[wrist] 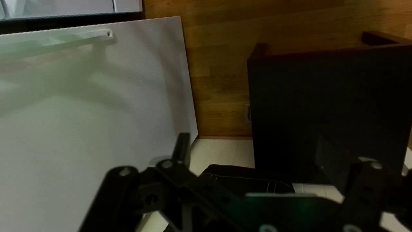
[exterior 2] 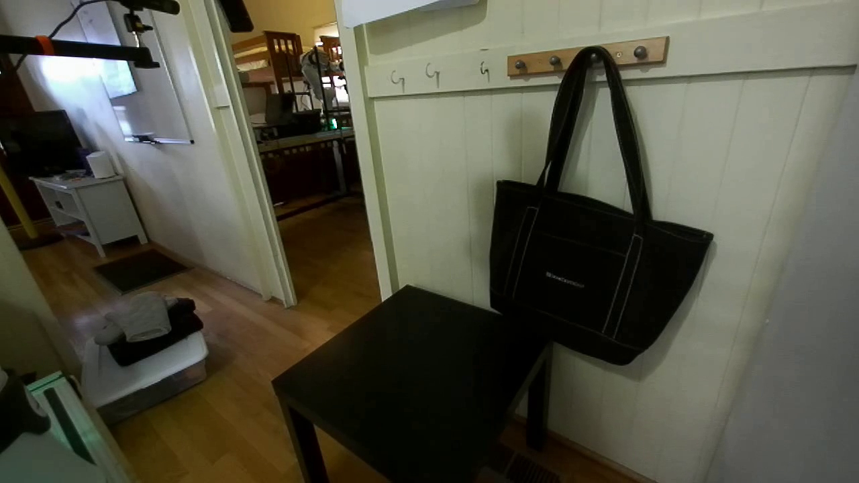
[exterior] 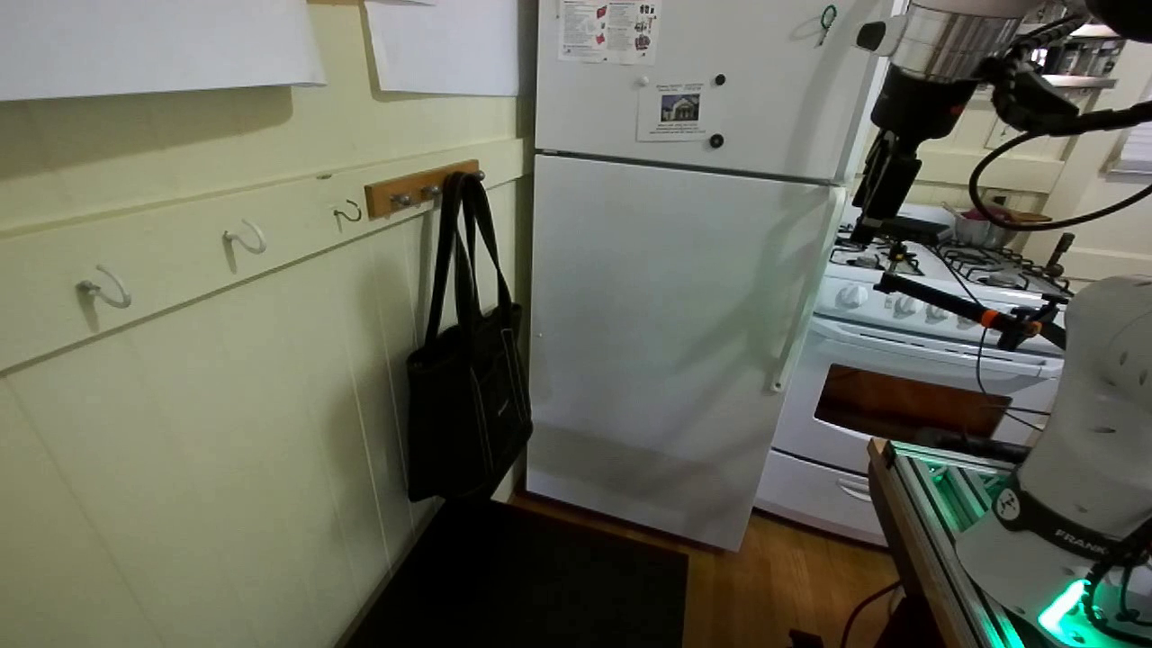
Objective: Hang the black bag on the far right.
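One black bag (exterior: pixel 472 405) | on peg rail (exterior 2: pixel 538 63) | end effector (exterior: pixel 868 220) well apart

In an exterior view, wooden floor (exterior 2: pixel 221 396) spans lower left. It carries a lidded box (exterior 2: pixel 147 378) and, bottom centre, a black table (exterior 2: pixel 409 376).

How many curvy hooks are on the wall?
3: in an exterior view, the leftmost white hook, the middle white hook and the dark hook nearest the wooden knob rack.
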